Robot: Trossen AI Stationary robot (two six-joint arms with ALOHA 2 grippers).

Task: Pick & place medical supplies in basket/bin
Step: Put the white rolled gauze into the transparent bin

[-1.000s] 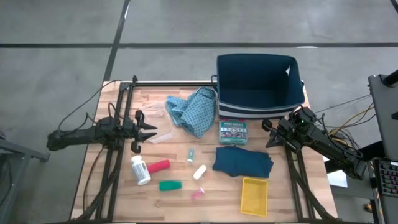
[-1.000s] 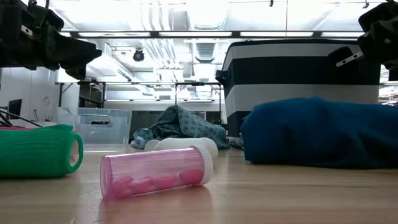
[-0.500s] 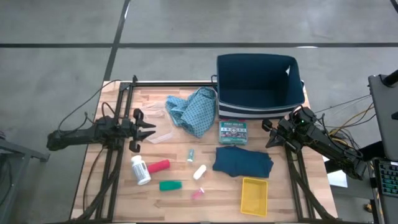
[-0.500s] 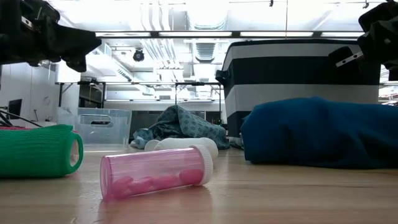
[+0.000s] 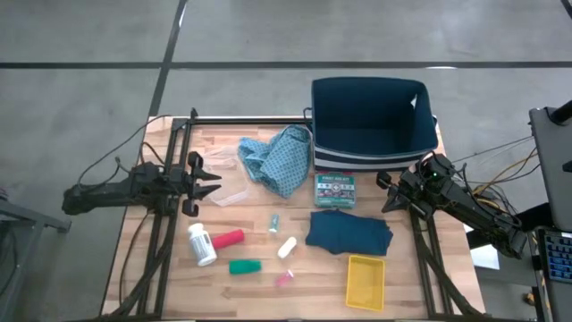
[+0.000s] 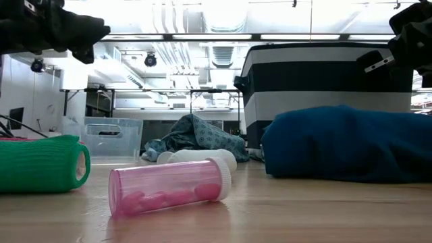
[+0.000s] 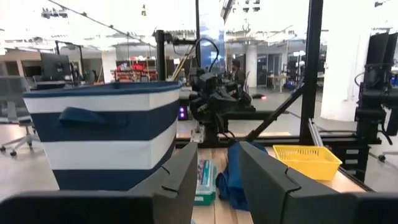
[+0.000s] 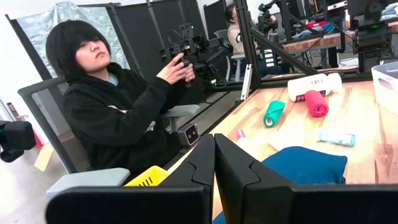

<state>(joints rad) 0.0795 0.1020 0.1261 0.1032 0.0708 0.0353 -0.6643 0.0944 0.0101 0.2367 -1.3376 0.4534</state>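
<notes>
In the high view my left gripper (image 5: 218, 181) hovers open over the table's left part, above a clear plastic bin and apart from every supply; its wrist view shows the gap between its fingers (image 7: 217, 158). My right gripper (image 5: 391, 191) waits shut by the right edge, beside the dark teal folded cloth (image 5: 349, 231). The white pill bottle (image 5: 201, 244), red cylinder (image 5: 229, 238), green cylinder (image 5: 244, 266) and white cylinder (image 5: 287, 247) lie on their sides near the front. The light-blue patterned cloth (image 5: 277, 156) lies crumpled beside the navy striped basket (image 5: 373, 121).
A printed box (image 5: 335, 190) lies in front of the basket. A yellow tray (image 5: 365, 280) sits at the near right, with a pink vial (image 5: 284, 279) and a small teal tube (image 5: 274, 222) mid-table. A seated person (image 8: 118, 106) is beyond the table's near side.
My left gripper has risen, staying open. Nothing on the table has moved.
</notes>
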